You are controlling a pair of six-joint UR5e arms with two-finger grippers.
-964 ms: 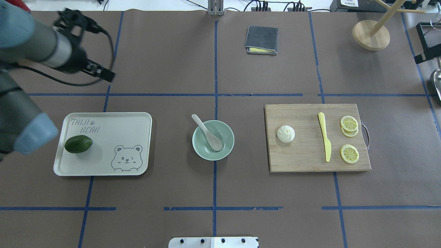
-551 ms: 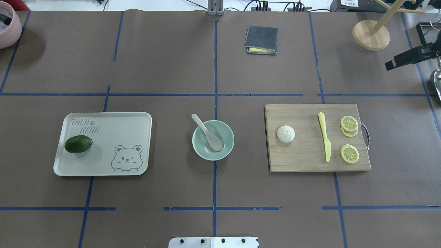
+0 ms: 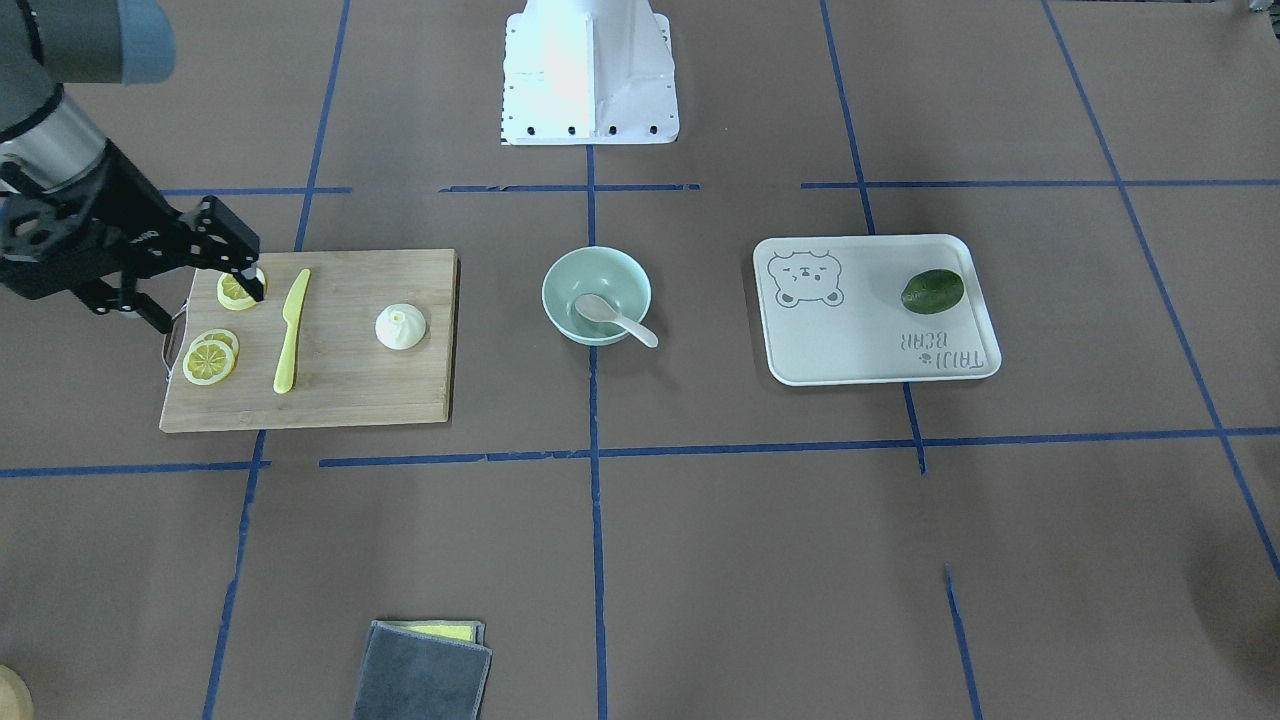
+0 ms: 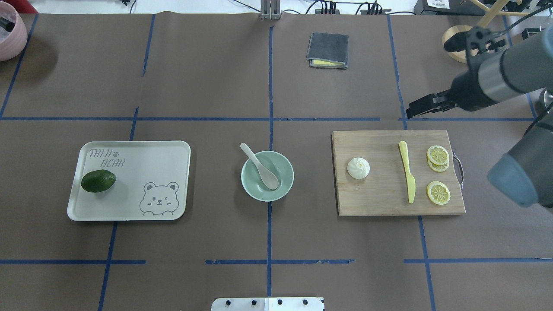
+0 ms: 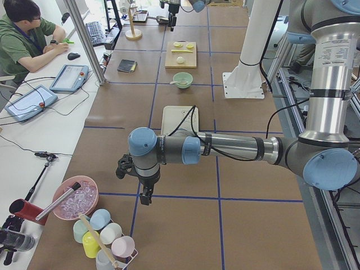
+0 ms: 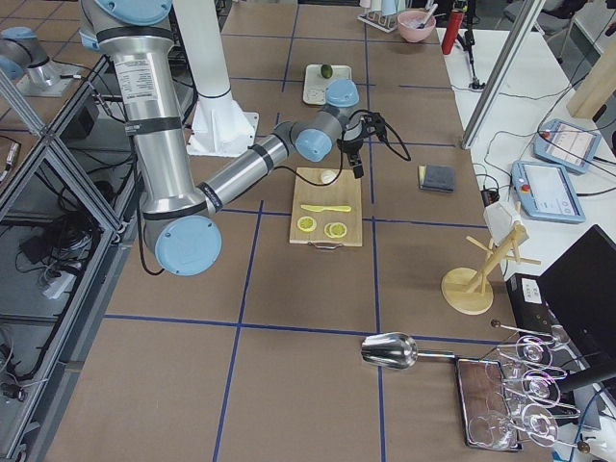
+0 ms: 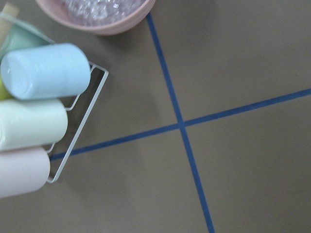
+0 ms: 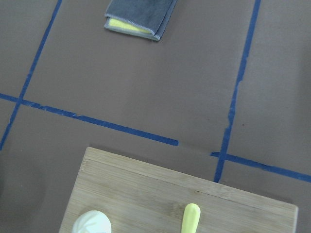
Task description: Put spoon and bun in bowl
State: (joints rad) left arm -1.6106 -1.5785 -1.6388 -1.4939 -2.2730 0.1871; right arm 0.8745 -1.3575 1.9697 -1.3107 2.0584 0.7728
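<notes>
The off-white spoon [image 4: 259, 166] lies in the mint-green bowl [image 4: 283, 188] at the table's middle, scoop down inside and handle over the far-left rim. The white pleated bun [image 4: 358, 168] sits on the left part of the wooden cutting board [image 4: 380, 196] and shows at the bottom of the right wrist view [image 8: 92, 224]. My right gripper [image 4: 409, 113] hovers above the board's far edge, right of the bun, and looks open and empty [image 3: 210, 305]. My left gripper [image 5: 146, 198] shows only in the exterior left view, far off at the table's left end; I cannot tell its state.
A yellow knife [image 4: 407, 172] and lemon slices [image 4: 438, 155] lie on the board. A white bear-print tray [image 4: 129, 211] with an avocado [image 4: 98, 180] is left of the bowl. A grey cloth [image 4: 328, 49], a wooden stand [image 4: 464, 45] and a pink bowl [image 4: 8, 26] are at the back.
My left arm has swung out of the overhead view to the left. My right arm has come in from the right edge to above the board's far edge. Spoon, bowl and bun have not moved.
</notes>
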